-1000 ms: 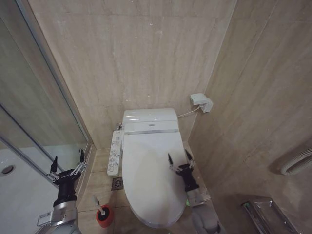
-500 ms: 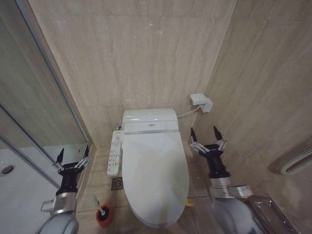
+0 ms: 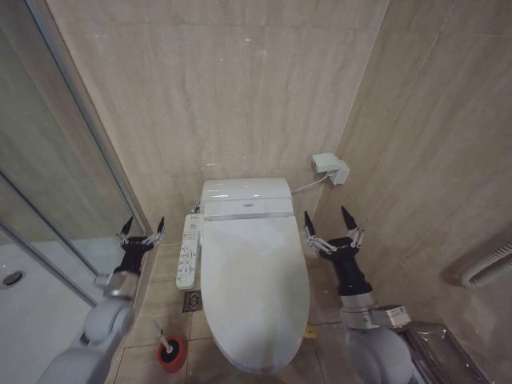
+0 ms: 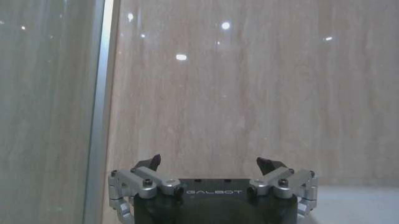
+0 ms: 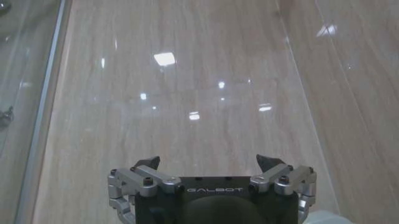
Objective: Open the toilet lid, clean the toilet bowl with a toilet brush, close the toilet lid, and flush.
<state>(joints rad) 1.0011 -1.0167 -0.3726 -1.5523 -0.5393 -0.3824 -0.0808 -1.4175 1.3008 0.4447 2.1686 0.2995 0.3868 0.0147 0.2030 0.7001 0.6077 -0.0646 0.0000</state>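
The toilet lid is a glossy white oval lying shut over the toilet, so the toilet bowl is hidden under it. The toilet brush stands with its whitish handle up in a red holder cup on the floor left of the toilet. My left gripper is raised left of the toilet by the glass door, open and empty. In the left wrist view it faces the tiled wall. To the right of the lid, my right gripper is lifted, open and empty. The right wrist view has it pointing at the wall.
A white control panel runs along the toilet's left side. A glass shower door and white shower tray close off the left. A wall box hangs at the right, with a floor drain beside the toilet.
The right arm has risen. The right gripper came off the lid's right side and moved up and right; the left gripper moved forward at about the same height. The lid stays shut.
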